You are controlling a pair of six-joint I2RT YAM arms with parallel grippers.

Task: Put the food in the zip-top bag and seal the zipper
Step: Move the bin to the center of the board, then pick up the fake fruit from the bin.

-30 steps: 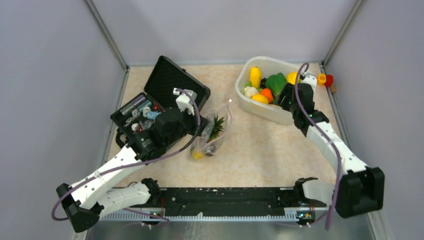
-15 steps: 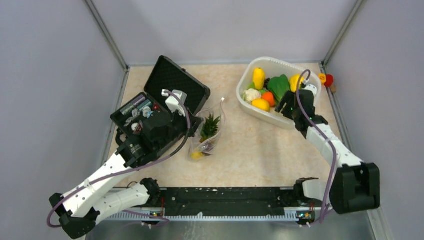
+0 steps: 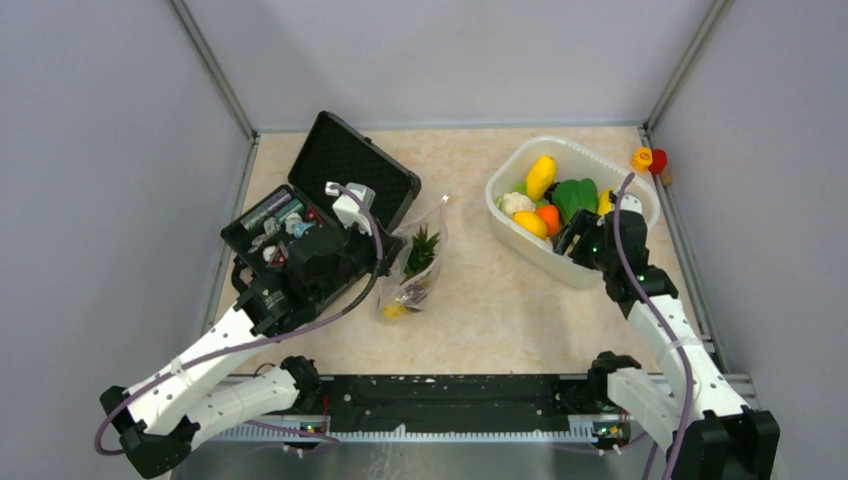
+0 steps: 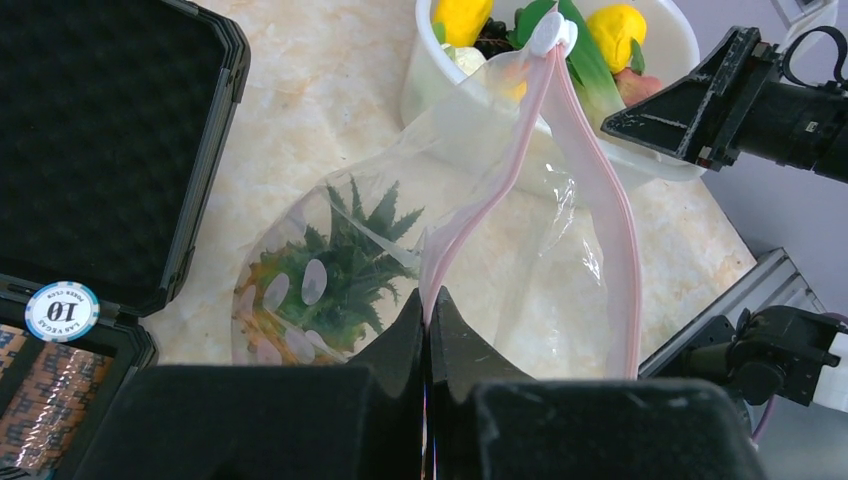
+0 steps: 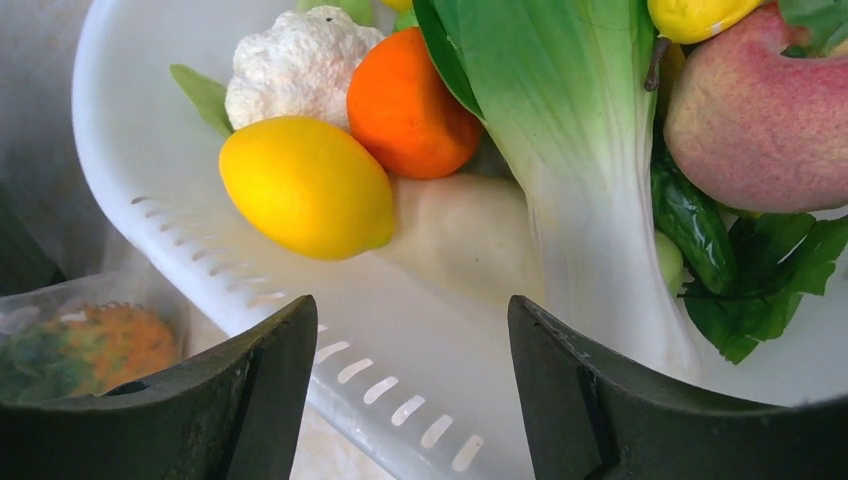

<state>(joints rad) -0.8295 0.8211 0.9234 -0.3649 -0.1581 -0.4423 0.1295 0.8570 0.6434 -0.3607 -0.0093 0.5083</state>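
case [image 3: 352, 165] left | bag [image 3: 438, 238] centre, pineapple [image 3: 422, 250] inside | tub [image 3: 530, 252] right

Beige marbled table [image 3: 480, 300], open black case [image 3: 350, 160], zip-top bag [image 3: 412, 275], white tub [image 3: 530, 250]

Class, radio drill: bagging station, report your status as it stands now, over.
Left gripper shut on zipper, bag mouth gaping. Right gripper open over tub wall. Pineapple bagged; other food in tub. Black case beside bag, not blocking.
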